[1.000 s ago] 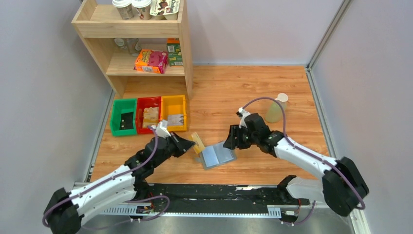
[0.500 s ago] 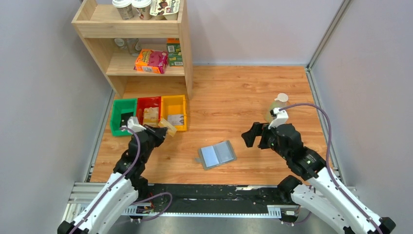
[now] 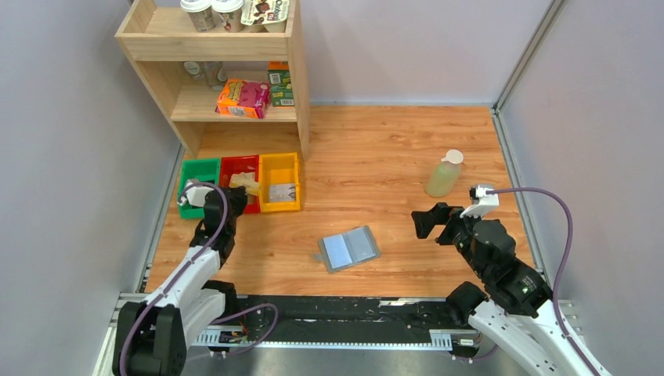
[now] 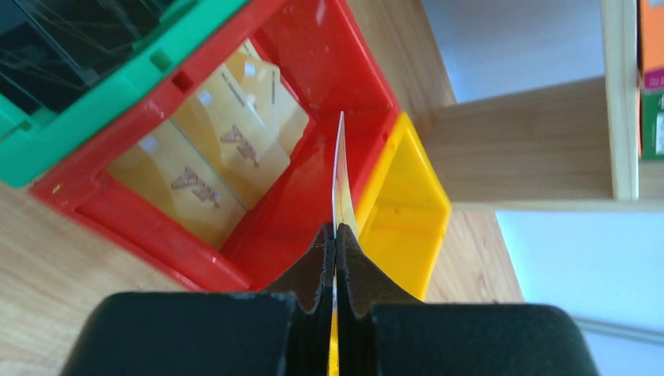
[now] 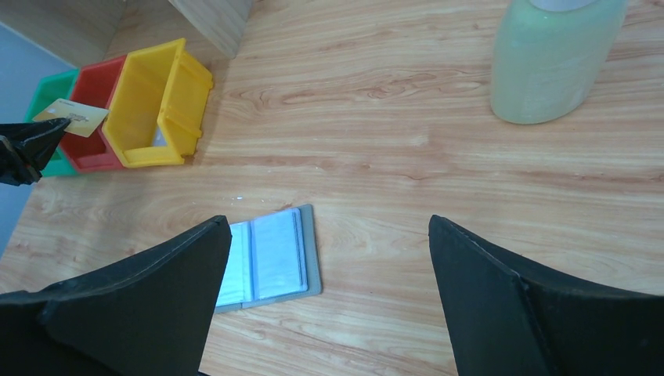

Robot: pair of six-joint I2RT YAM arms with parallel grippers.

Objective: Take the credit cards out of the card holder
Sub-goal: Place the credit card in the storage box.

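Observation:
The grey card holder (image 3: 348, 249) lies open and flat on the wooden table, its pale blue slots (image 5: 270, 258) facing up. My left gripper (image 4: 335, 235) is shut on a yellow credit card (image 4: 340, 176), seen edge-on. It holds this card (image 3: 243, 183) above the red bin (image 3: 237, 164). At least three more tan credit cards (image 4: 227, 149) lie inside that red bin (image 4: 313, 63). My right gripper (image 5: 329, 223) stands wide open with nothing between its fingers. It hovers to the right of the card holder, apart from it (image 3: 427, 223).
A green bin (image 3: 197, 170) and a yellow bin (image 3: 279, 168) flank the red one. A wooden shelf (image 3: 235, 78) with boxes and cups stands behind them. A pale green bottle (image 3: 443, 175) stands at the right, beyond my right gripper.
My left arm has swung left with the card, from beside the card holder to over the red bin. My right gripper has opened wide and drawn back to the right, away from the holder.

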